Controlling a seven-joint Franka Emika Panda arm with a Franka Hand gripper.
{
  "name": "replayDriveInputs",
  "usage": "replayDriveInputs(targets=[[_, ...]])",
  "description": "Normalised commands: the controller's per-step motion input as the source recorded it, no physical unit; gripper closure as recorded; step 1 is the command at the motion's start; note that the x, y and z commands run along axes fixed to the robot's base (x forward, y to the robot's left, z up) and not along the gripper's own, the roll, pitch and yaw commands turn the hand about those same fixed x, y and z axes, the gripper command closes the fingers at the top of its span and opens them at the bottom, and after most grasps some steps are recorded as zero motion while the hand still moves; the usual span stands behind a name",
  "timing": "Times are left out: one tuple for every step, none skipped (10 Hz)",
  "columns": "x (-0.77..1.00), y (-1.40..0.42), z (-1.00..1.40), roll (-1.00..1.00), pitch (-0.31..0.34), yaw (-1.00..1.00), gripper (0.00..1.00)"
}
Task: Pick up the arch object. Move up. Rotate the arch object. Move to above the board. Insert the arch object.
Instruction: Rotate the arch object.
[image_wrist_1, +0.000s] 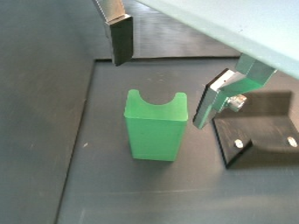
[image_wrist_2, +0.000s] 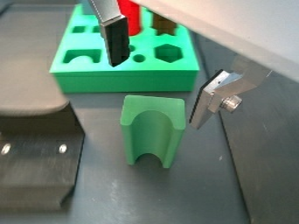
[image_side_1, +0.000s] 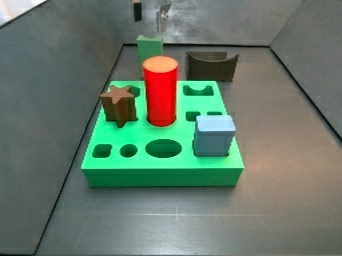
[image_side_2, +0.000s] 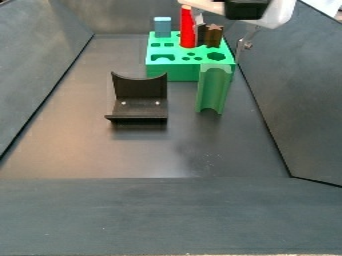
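The gripper (image_wrist_2: 158, 79) hangs above the arch object (image_wrist_2: 153, 129), fingers (image_wrist_2: 114, 39) spread wide and empty. Descending off-centre, a finger could topple it toward the board (image_wrist_2: 125, 74) at twelve o'clock.

Wrist cams near, side cams opposed, share board (image_side_1: 167, 168)

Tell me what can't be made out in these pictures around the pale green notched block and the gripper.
- Gripper body: cut off in both wrist views; only the silver fingers show, open, above the pale green notched block.
- Block's base: in a side view, hidden behind the bright green cutout board.
- Gripper fingertips: too small and blurred in that side view.
- Arch cutout on the board: out of frame in one wrist view.
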Motion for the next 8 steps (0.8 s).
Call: replayDriveInputs(targets=[[0.03, 0.01, -0.03, 0.0, 0.006, 1.0, 0.0], [0.03, 0.01, -0.03, 0.0, 0.007, 1.0, 0.0], [0.03, 0.01, -0.03, 0.0, 0.008, 1.0, 0.0], [0.03, 0.0, -0.03, 0.0, 0.008, 1.0, 0.0], [0.03, 0.0, -0.03, 0.0, 0.009, 1.0, 0.0], [0.03, 0.0, -0.03, 0.01, 0.011, 1.0, 0.0], [0.03, 0.0, -0.03, 0.01, 0.013, 1.0, 0.0], [0.03, 0.0, -0.03, 0.01, 0.015, 1.0, 0.0]])
